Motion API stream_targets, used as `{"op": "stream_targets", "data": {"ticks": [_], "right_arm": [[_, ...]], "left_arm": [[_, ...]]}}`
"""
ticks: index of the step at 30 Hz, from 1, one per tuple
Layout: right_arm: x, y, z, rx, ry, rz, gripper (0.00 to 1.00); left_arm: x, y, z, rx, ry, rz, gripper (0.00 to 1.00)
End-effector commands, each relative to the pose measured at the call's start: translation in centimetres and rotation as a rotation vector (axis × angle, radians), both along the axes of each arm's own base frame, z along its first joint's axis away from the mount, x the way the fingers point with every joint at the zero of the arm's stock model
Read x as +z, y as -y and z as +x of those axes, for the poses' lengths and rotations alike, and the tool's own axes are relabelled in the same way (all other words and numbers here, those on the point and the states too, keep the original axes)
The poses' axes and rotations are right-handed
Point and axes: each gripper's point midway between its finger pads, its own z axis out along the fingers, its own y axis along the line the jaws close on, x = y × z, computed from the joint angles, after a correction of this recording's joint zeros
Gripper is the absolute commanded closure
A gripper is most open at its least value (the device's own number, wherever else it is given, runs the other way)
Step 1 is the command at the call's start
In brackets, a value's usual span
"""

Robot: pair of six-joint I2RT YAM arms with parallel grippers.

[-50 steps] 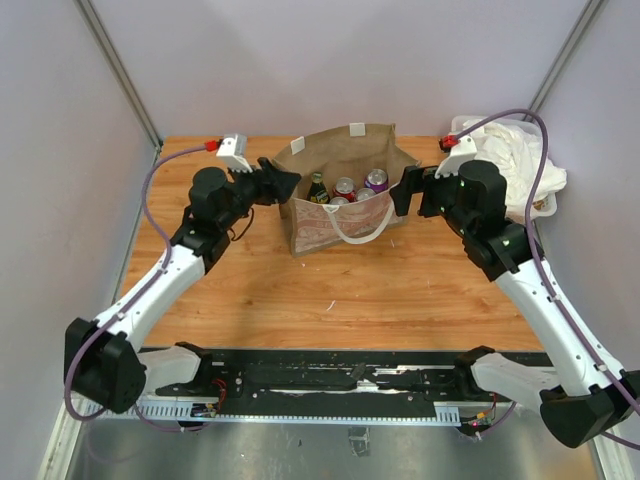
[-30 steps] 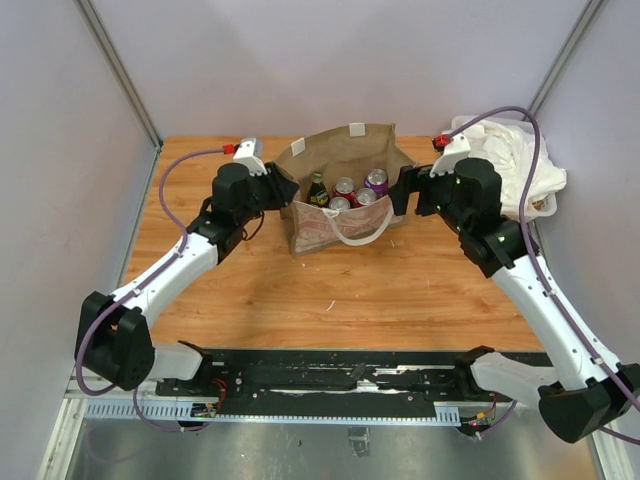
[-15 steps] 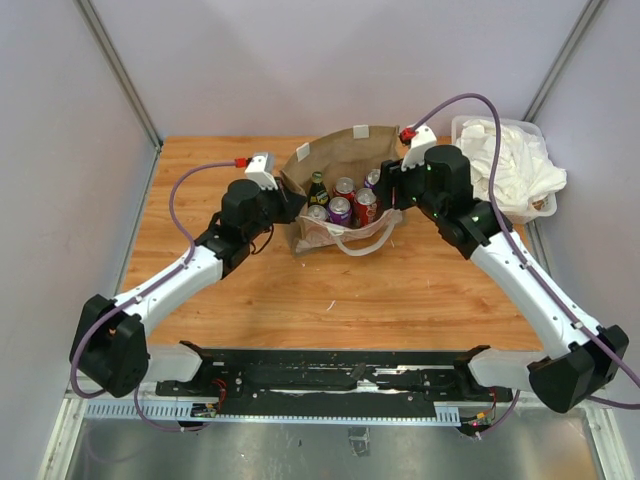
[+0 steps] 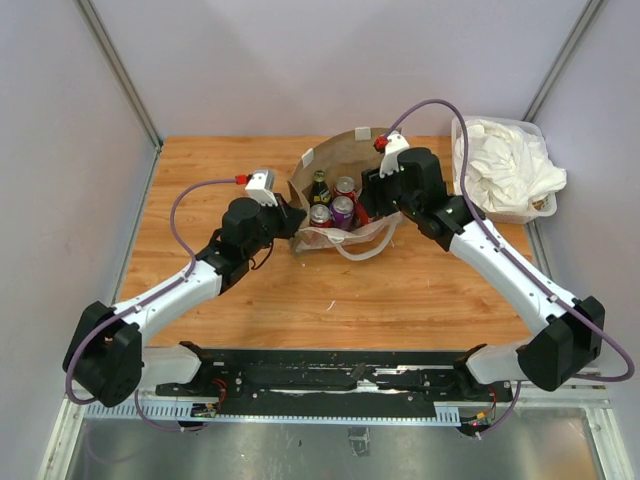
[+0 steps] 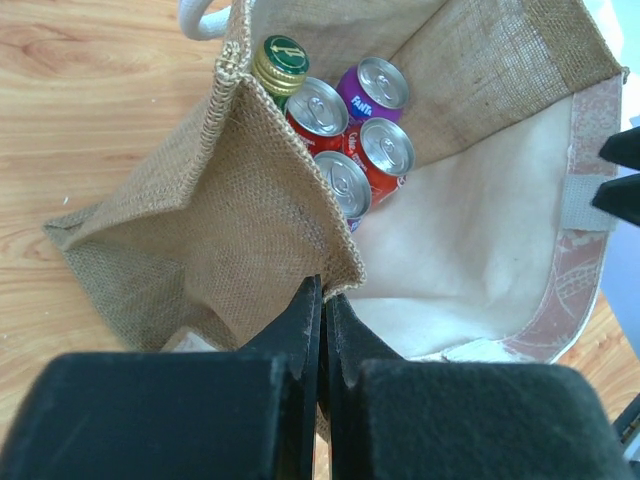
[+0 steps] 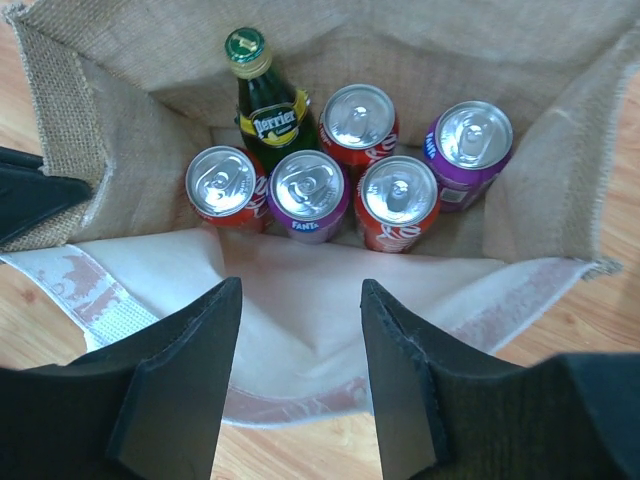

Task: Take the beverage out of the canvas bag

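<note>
The tan canvas bag (image 4: pixel 335 158) lies open-mouthed at the table's middle back, its white handle (image 4: pixel 365 245) hanging at the front. Inside stand several beverage cans, red (image 6: pixel 398 195) and purple (image 6: pixel 307 190), and a green Perrier bottle (image 6: pixel 262 105). My left gripper (image 5: pixel 322 290) is shut on the bag's left rim (image 5: pixel 340 268), seen from above at the bag's left corner (image 4: pixel 290 218). Over the bag's right side hovers my right gripper (image 6: pixel 300 290), open, nothing between its fingers, above the pale inner lining (image 6: pixel 320 300) and short of the cans. From above, the right gripper (image 4: pixel 368 195) partly hides the cans.
A clear plastic bin of white cloths (image 4: pixel 505 165) stands at the back right, close to the right arm. Grey walls close the wooden table (image 4: pixel 350 295) on three sides. The arm bases sit on a black rail (image 4: pixel 330 380) at the near edge.
My left gripper moved down and closed on the bag's left rim. My right arm swung left from beside the bag to above its mouth, jaws narrowing. The bag's mouth spread wider.
</note>
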Motion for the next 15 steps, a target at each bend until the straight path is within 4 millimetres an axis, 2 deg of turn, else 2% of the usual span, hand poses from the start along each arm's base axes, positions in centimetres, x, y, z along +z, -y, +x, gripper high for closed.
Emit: {"op": "stream_targets", "data": {"ticks": [1, 8, 15], "right_arm": [[-0.5, -1.0, -0.1, 0.023, 0.007, -0.030, 0.48], [-2.4, -1.0, -0.4, 0.020, -0.024, -0.066, 0.47], [-5.1, -1.3, -0.8, 0.036, -0.080, -0.100, 0.47]], "left_arm": [[-6.8, 0.4, -2.2, -0.040, -0.172, 0.104, 1.00], [-6.7, 2.2, -1.7, -0.070, -0.171, 0.111, 0.99], [-7.9, 2.0, -2.3, -0.061, -0.196, 0.135, 1.00]]}}
